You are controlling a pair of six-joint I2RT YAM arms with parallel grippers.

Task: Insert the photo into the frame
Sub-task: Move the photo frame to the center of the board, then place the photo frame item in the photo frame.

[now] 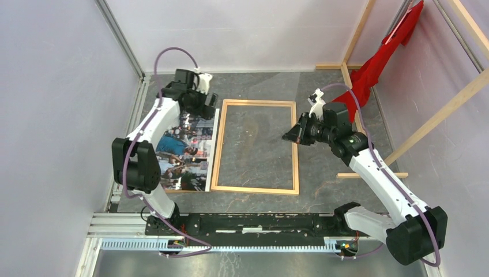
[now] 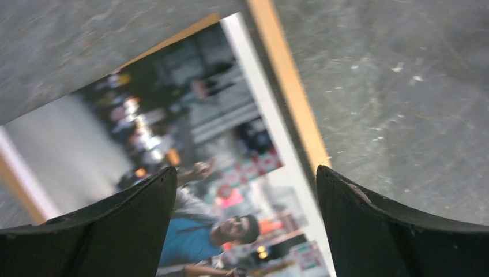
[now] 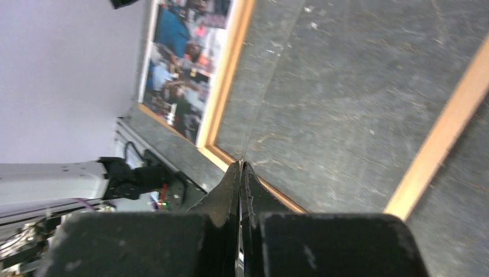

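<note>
The photo (image 1: pixel 185 154), a dark crowded print with a white border, lies face up on the table just left of the frame (image 1: pixel 254 189). The frame, thin light wood, lies flat at the centre. My left gripper (image 1: pixel 203 109) hovers open over the photo's far end; in the left wrist view its gripper (image 2: pixel 245 170) has nothing between the fingers and the photo (image 2: pixel 190 133) is below. My right gripper (image 1: pixel 291 136) hangs over the frame's right half, shut on the edge of a thin clear pane (image 3: pixel 271 75) that runs up from its gripper (image 3: pixel 241 164).
A brown board edge (image 2: pixel 173 36) shows under the photo. A red cloth (image 1: pixel 383 52) hangs on wooden rack beams (image 1: pixel 444 109) at the right. White walls close the left and back. A metal rail (image 1: pixel 248 222) carries the arm bases at the near edge.
</note>
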